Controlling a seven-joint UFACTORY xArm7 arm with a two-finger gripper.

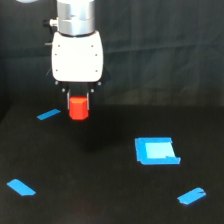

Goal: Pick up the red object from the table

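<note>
The red object is a small red-orange stubby block held between the dark fingers of my gripper, under the white gripper body. It hangs above the black table, at the exterior view's upper left, with a faint shadow on the surface below it. The jaws are shut on the block's top part; its lower part shows below the fingers.
A blue square patch lies on the table at the exterior view's right. Blue tape strips lie at the left near the gripper, at the lower left and at the lower right. A dark curtain backs the scene.
</note>
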